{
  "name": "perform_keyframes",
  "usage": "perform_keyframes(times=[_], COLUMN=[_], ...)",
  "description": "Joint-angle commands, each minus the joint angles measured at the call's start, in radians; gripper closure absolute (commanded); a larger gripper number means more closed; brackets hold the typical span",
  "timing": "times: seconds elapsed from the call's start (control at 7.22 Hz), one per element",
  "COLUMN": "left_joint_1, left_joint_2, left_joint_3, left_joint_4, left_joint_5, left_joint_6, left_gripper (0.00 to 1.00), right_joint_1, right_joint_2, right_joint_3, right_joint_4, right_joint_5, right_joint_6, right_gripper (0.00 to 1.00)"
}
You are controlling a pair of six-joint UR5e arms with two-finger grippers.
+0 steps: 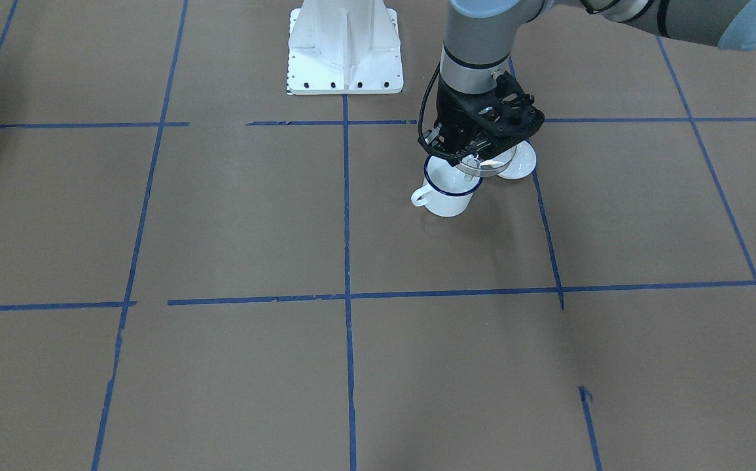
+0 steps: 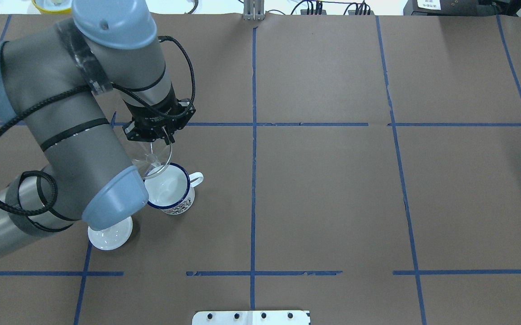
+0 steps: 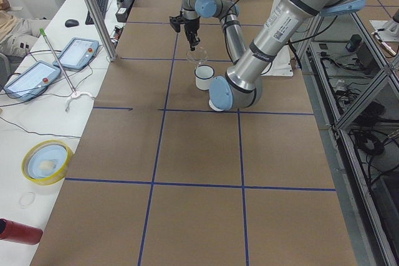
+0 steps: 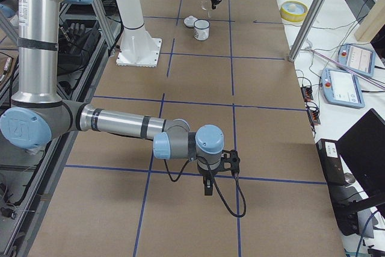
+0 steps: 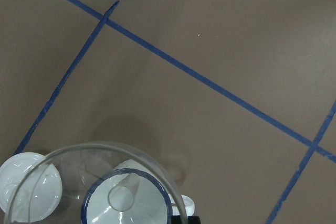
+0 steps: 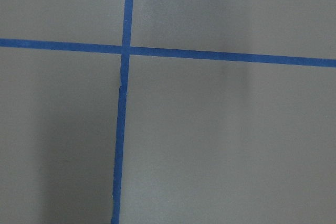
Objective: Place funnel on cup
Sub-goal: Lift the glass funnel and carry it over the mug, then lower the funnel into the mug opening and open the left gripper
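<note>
The white enamel cup [image 2: 173, 192] with a dark blue rim stands upright on the brown table, its handle toward the table's middle. My left gripper [image 2: 157, 140] is shut on the rim of the clear funnel [image 2: 152, 159] and holds it in the air just above the cup. In the left wrist view the funnel's stem [image 5: 123, 196] hangs over the cup's open mouth [image 5: 105, 211]. The front view shows the funnel [image 1: 486, 165] over the cup's rim [image 1: 451, 188], under the gripper [image 1: 473, 156]. My right gripper [image 4: 207, 186] hangs low over the table far from the cup; it is empty, but I cannot tell whether it is open or shut.
A round white lid [image 2: 109, 233] lies beside the cup on the robot's side, partly under my left arm's elbow. The white robot pedestal [image 1: 345, 52] stands at the table's edge. Blue tape lines cross the table. A yellow bowl [image 3: 46, 161] sits on the side bench.
</note>
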Motion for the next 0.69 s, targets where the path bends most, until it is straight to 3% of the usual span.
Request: perform_keyframes(times=[0.0,0.55], left_joint_1=[0.089,0.1], left_joint_2=[0.029,0.046], left_joint_3=[0.013,0.072], left_joint_4=[-0.05,-0.107], left_joint_5=[-0.001,0.009], left_joint_6=[0.01,0.042], left_gripper=[1.0,1.0], right_joint_1=[0.0,0.0], right_joint_2=[0.0,0.0], right_joint_3=[0.0,0.0], right_joint_4=[0.0,0.0], right_joint_5=[0.0,0.0], right_joint_6=[0.0,0.0], right_gripper=[0.0,0.0])
